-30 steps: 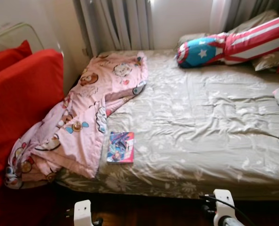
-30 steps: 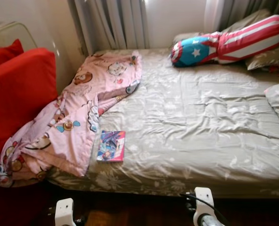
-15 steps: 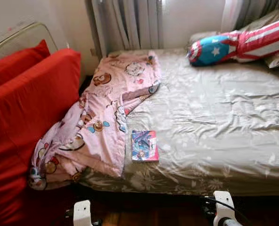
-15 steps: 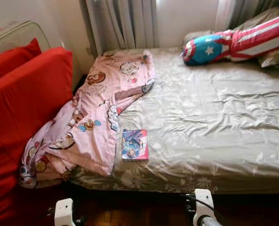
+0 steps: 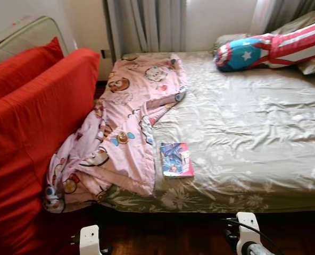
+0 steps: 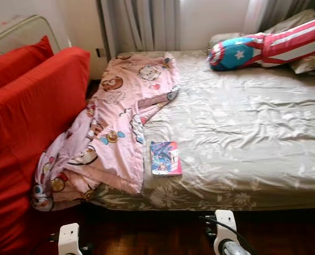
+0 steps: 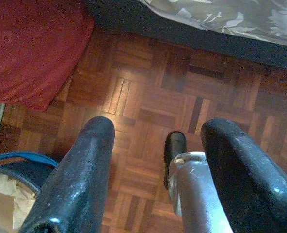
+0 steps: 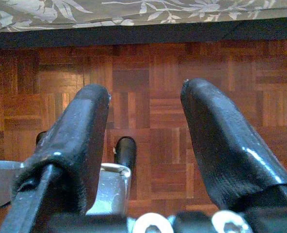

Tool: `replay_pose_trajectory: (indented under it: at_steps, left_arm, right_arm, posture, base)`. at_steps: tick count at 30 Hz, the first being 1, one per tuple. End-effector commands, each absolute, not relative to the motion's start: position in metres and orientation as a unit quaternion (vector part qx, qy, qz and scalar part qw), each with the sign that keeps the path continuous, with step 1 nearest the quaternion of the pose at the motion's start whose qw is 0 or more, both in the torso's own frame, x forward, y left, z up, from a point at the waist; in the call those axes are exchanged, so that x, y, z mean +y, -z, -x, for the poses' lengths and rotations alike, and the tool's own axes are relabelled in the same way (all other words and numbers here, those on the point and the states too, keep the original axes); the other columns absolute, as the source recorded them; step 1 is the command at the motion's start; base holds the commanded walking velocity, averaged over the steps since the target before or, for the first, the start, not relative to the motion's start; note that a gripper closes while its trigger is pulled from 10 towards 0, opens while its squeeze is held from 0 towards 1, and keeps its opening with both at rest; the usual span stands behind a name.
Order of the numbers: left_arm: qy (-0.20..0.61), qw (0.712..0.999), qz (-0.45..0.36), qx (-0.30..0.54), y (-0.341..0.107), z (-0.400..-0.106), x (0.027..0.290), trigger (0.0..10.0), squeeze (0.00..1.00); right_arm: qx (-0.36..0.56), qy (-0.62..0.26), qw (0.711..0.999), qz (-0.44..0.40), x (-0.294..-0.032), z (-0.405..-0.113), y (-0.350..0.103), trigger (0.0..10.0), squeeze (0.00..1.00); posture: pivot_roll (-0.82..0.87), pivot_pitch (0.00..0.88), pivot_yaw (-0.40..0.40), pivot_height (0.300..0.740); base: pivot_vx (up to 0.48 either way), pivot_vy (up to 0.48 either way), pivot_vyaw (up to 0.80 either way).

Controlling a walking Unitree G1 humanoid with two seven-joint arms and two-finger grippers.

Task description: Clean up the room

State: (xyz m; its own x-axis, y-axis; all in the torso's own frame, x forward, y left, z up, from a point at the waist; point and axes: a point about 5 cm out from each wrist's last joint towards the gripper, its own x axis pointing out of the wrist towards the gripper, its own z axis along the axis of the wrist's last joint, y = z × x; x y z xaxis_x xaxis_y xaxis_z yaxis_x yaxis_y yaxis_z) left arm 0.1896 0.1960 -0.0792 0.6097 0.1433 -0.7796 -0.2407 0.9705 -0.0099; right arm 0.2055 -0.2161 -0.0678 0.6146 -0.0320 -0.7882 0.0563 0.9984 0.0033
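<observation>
A pink cartoon-print blanket (image 5: 126,125) lies crumpled along the left side of the bed (image 5: 253,133) and hangs over its near corner. A colourful book (image 5: 176,159) lies flat on the grey floral sheet near the front edge, beside the blanket. A star-and-stripes pillow (image 5: 269,50) rests at the far right of the bed. Both arms hang low in front of the bed. My left gripper (image 7: 158,128) and my right gripper (image 8: 146,92) are open over the parquet floor, holding nothing.
Red sofa cushions (image 5: 35,122) stand close on the left, touching the hanging blanket. Grey curtains (image 5: 147,24) hang behind the bed. A blue-rimmed bin (image 7: 10,170) with paper sits on the floor by the left arm. Dark parquet (image 8: 148,63) runs along the bed's front.
The whole picture has shifted right, so the camera has turned left; more of the red cushions shows. Blanket, book and pillow have not moved. Both arms still hang low.
</observation>
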Motion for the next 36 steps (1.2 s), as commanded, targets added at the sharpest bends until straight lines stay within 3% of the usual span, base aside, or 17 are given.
replay_pose_trajectory:
  at_steps: [1, 6, 17, 28, 36]
  left_arm:
    - [-0.109, 0.893, 0.059, 0.432, 0.0806, -0.1863, 0.1975, 10.0, 0.00]
    - [-0.109, 0.894, 0.056, 0.432, 0.0805, -0.1864, 0.1976, 10.0, 0.00]
    - [-0.111, 0.894, 0.053, 0.432, 0.0803, -0.1868, 0.1981, 10.0, 0.00]
    - [-0.111, 0.894, 0.054, 0.431, 0.0802, -0.1869, 0.1981, 10.0, 0.00]
    - [-0.104, 0.902, 0.059, 0.415, 0.0784, -0.1890, 0.1976, 10.0, 0.00]
  right_arm:
    - [0.436, 0.020, 0.900, -0.011, -0.2155, -0.2070, 0.0670, 10.0, 0.00]
    - [0.430, 0.008, 0.903, -0.002, -0.2150, -0.2086, 0.0658, 10.0, 0.00]
    - [0.432, 0.008, 0.902, -0.005, -0.2148, -0.2084, 0.0660, 10.0, 0.00]
    - [0.432, 0.012, 0.902, -0.010, -0.2148, -0.2081, 0.0662, 10.0, 0.00]
    - [0.426, 0.009, 0.905, -0.001, -0.2151, -0.2092, 0.0653, 10.0, 0.00]
  posture:
    - [0.00, 0.026, 0.032, 0.740]
    - [0.00, 0.027, 0.032, 0.740]
    - [0.00, 0.030, 0.032, 0.740]
    - [0.00, 0.029, 0.031, 0.740]
    - [-0.01, 0.032, 0.032, 0.740]
  base:
    - [0.000, 0.000, 0.00]
    - [0.162, 0.000, 0.11]
    - [0.363, 0.000, 0.73]
    - [0.383, 0.000, 0.00]
    - [0.000, 0.000, 0.00]
